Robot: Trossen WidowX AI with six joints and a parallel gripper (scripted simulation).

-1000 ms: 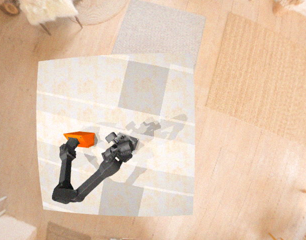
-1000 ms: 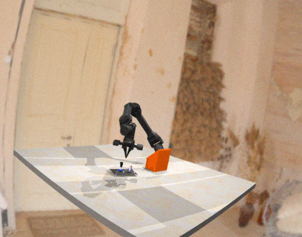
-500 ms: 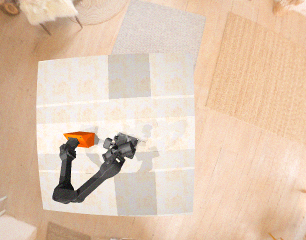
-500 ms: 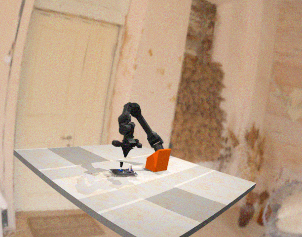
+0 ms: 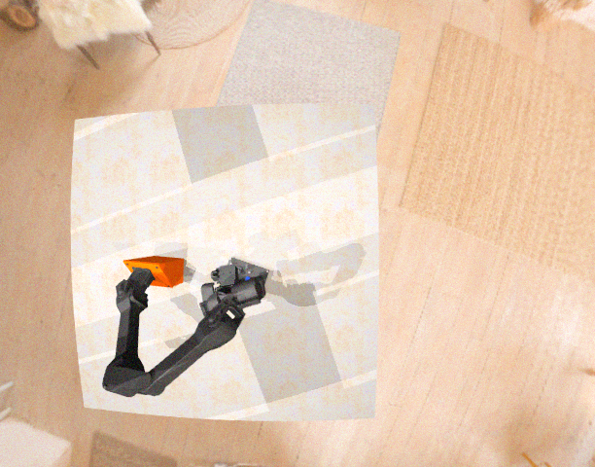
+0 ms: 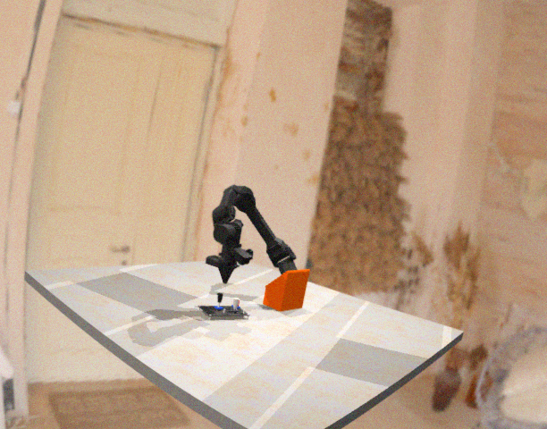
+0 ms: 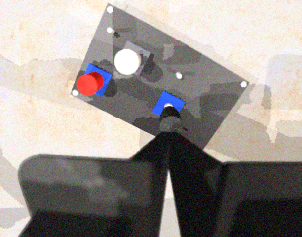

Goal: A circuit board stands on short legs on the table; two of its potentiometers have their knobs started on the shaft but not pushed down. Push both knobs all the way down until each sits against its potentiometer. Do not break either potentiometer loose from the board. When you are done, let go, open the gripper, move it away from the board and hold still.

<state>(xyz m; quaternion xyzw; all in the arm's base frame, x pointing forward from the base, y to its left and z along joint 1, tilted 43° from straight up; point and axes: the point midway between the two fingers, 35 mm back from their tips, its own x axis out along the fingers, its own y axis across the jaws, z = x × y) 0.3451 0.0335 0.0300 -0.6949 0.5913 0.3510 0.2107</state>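
"Exterior view: where is the gripper point(image 6: 224, 281) point(image 7: 168, 139)?"

"It is above the circuit board point(image 6: 224, 314) point(image 7: 141, 74), closed, holding nothing."

"Wrist view?"

"Fingertips appear near the black knob point(image 6: 220, 297) point(image 7: 170, 118), on the board. Probably aligning is in hand; next, press straight down."
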